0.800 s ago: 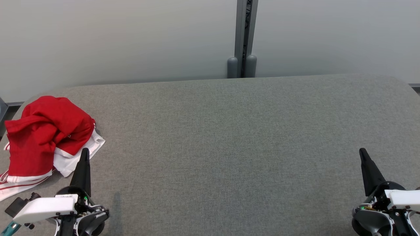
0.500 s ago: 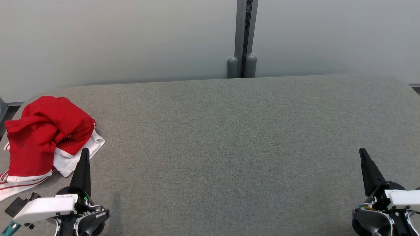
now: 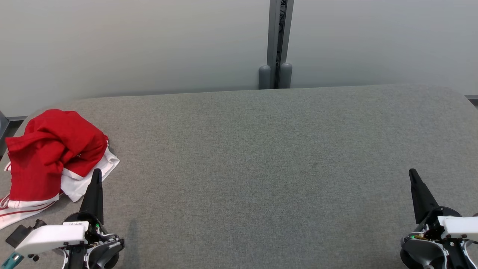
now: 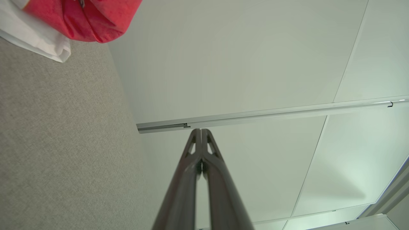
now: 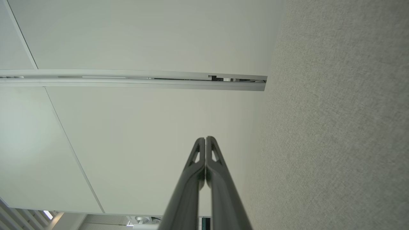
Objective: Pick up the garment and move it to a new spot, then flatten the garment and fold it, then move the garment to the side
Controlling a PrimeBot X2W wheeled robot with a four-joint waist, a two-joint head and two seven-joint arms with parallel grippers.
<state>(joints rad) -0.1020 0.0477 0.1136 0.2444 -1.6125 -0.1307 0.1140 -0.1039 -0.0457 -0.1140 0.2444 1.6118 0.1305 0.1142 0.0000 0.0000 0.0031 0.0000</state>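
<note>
grey table [image 3: 261, 168], garment [image 3: 48, 149] heaped left; left claw [image 3: 96, 172] maybe touching it; right claw [image 3: 412, 173] apart; both closed, pointing forward.

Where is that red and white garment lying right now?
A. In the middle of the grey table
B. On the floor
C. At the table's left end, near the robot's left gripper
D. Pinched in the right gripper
C: the garment lies crumpled at the left end of the table, just beyond the shut left gripper; the right gripper is shut on nothing, far off at the other end.
</note>
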